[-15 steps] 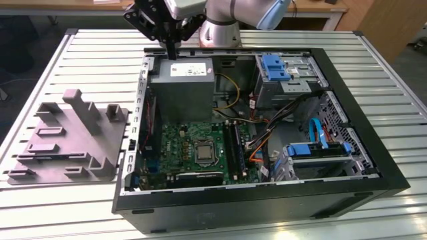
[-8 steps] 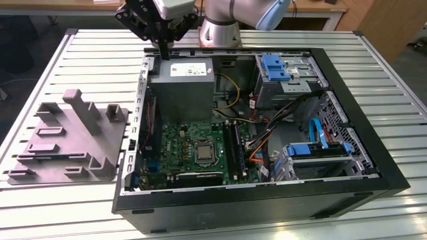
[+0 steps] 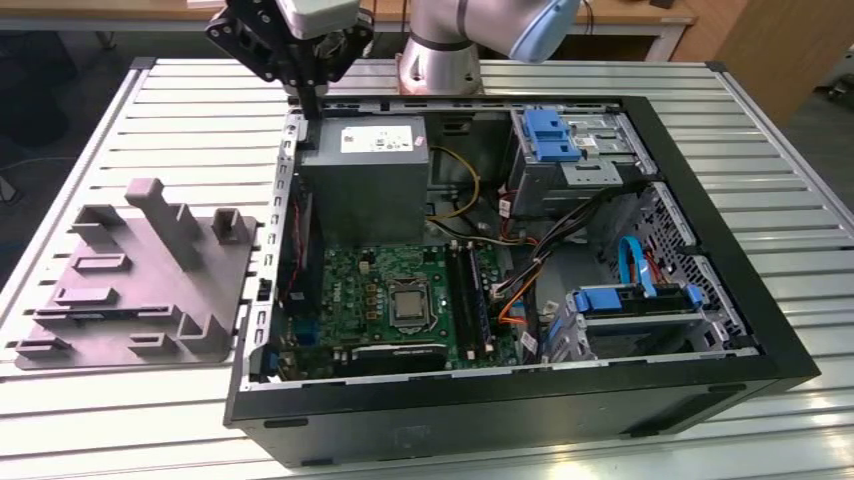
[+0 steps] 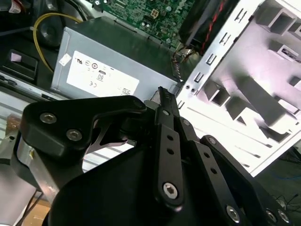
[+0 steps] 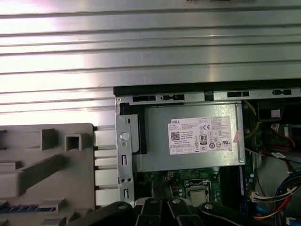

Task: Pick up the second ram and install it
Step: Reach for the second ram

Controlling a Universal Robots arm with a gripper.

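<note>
My gripper [image 3: 310, 105] hangs over the back left corner of the open computer case [image 3: 694, 180], just above the grey power-supply box [image 3: 363, 170]. Its black fingers [image 4: 163, 101] meet at the tips, and I see nothing between them. In a slot of the grey fixture [image 5: 47, 160] beside the case lies a thin blue-edged strip [image 5: 33, 207], which looks like the second ram. It sits apart from the gripper. The long black memory slots [image 3: 467, 290] stand on the green motherboard [image 3: 367, 295], beside the processor socket.
The case lies open on a ribbed metal table [image 3: 747, 90]. Blue drive cages [image 3: 554, 135] and loose cables [image 3: 534, 260] fill the exterior view's right half of the case. The fixture's upright posts [image 3: 167, 215] rise at the exterior view's left.
</note>
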